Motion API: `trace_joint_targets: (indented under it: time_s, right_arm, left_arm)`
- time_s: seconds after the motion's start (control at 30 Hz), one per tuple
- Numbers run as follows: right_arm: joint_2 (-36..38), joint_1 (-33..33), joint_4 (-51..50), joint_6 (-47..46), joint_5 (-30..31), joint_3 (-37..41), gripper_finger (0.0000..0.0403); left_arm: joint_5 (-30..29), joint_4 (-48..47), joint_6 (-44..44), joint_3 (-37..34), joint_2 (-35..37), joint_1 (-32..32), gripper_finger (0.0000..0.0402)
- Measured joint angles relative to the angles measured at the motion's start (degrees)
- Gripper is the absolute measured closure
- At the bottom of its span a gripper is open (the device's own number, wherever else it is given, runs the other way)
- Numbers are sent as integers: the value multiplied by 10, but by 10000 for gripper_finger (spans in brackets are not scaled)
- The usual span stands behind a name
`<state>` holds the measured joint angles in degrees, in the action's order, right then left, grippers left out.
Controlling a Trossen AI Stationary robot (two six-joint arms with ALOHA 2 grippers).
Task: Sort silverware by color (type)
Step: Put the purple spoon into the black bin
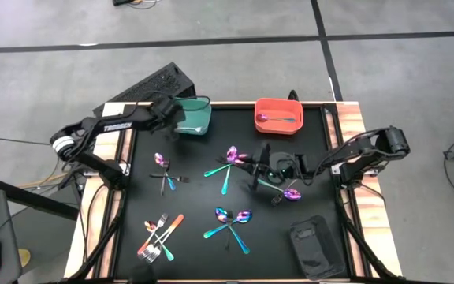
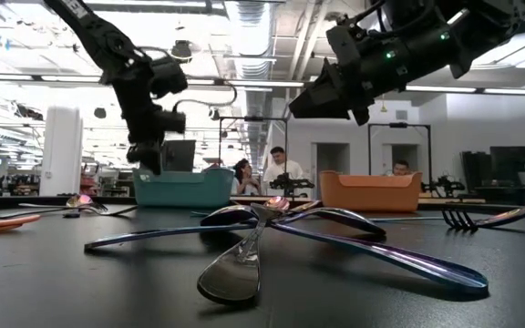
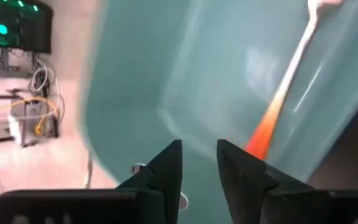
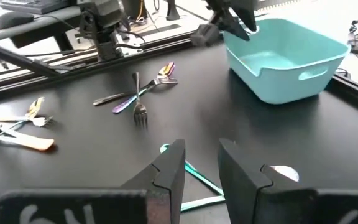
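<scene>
Forks and spoons with teal, orange and dark handles lie in loose clusters on the black mat [image 1: 132,197]: one at the middle [image 1: 228,164], one nearer [image 1: 232,221], one at the near left [image 1: 161,235]. My left gripper [image 3: 199,163] stands open over the teal bin [image 1: 194,117], its fingers empty. An orange-handled piece [image 3: 277,99] lies inside that bin, just past the fingertips. My right gripper [image 4: 202,163] hovers open above the mat, over a teal-handled piece [image 4: 194,176] near the middle cluster. The orange bin [image 1: 279,116] holds a spoon [image 1: 268,119].
A dark open bin stands at the mat's near right corner. A black keyboard-like box [image 1: 150,87] sits beyond the far left corner. Wooden table edges frame the mat. People stand in the room behind the bins [image 2: 281,169].
</scene>
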<state>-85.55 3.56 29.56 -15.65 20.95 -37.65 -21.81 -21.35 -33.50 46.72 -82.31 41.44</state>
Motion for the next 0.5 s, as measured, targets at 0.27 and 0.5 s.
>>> trace_joint_targets:
  time_s: [0.27, 0.5]
  right_arm:
    - [-1, -8, -3, -62, -5, 0, 287]
    - [-1, 10, -3, -44, -40, 0, 287]
  left_arm:
    - [92, -29, 158, 0, 142, -62, 313]
    - [224, -47, 290, -45, 240, -194, 313]
